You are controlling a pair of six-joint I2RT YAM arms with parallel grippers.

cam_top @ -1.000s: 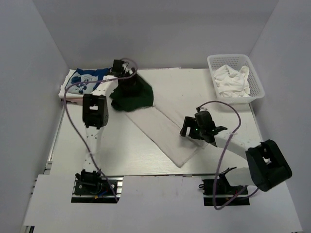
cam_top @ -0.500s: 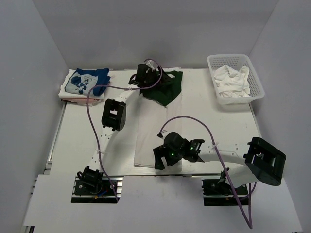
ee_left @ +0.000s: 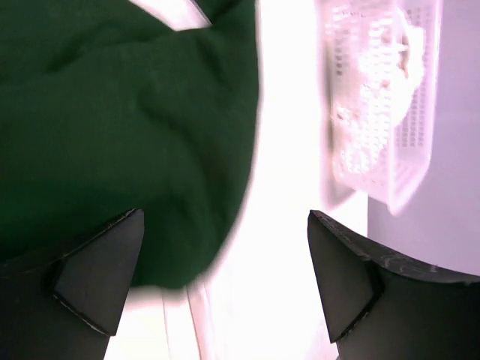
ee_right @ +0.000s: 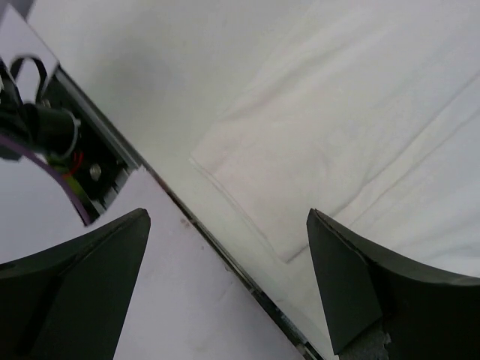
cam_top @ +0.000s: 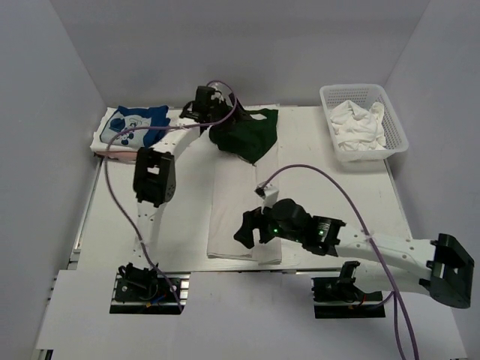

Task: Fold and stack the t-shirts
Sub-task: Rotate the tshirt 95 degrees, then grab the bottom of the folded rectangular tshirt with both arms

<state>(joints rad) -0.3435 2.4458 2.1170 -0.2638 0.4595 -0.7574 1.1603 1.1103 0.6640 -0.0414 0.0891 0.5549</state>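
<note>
The white t-shirt with a dark green top (cam_top: pixel 241 199) lies as a long folded strip down the middle of the table, its green end (cam_top: pixel 247 133) at the far side. My left gripper (cam_top: pixel 222 126) is open just above the left of that green end; in the left wrist view the green cloth (ee_left: pixel 112 112) fills the upper left, with the gripper (ee_left: pixel 225 289) empty. My right gripper (cam_top: pixel 245 229) is open and empty over the strip's near left corner (ee_right: pixel 255 225). The white-and-blue cartoon t-shirt (cam_top: pixel 135 124) lies folded on the pink one (cam_top: pixel 112 152) at the far left.
A white mesh basket (cam_top: pixel 396 124) holding crumpled white cloth (cam_top: pixel 358 124) stands at the far right; it also shows in the left wrist view (ee_left: pixel 382 97). The table's near edge and metal rail (ee_right: pixel 225 259) run just under my right gripper. Grey walls enclose the table.
The strip swung from a diagonal to straight down the table. My left gripper has moved a little to the right. My right gripper stays over the strip's near end while its arm stretched out.
</note>
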